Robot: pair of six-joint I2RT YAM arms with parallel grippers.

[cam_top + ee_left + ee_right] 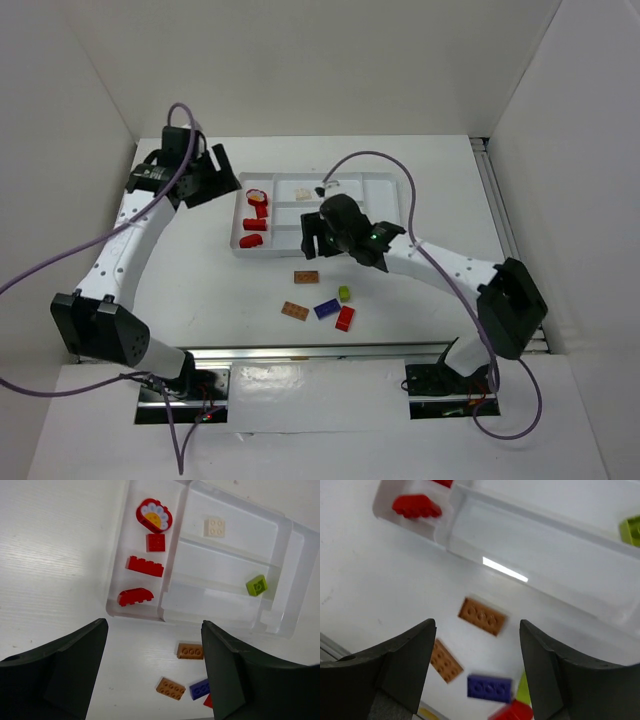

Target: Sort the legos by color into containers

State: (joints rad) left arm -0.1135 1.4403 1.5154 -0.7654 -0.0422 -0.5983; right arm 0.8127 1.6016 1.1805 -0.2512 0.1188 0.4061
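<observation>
The right gripper (476, 626) is hanging spread and empty. Below it, a brown-orange brick (482, 616) is lying flat on the table (375, 575), near the tray (535, 565). The brick is looking light, stiff and a bit slippery; I would be pinching its long sides. The table is looking smooth, and white walls (300, 60) are closing it in.

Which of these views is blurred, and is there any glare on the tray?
Right wrist: motion blur smears the brown-orange brick, and a bright glare strip sits at the tray wall. Left wrist and top external: sharp, evenly lit, no strong glare.
</observation>
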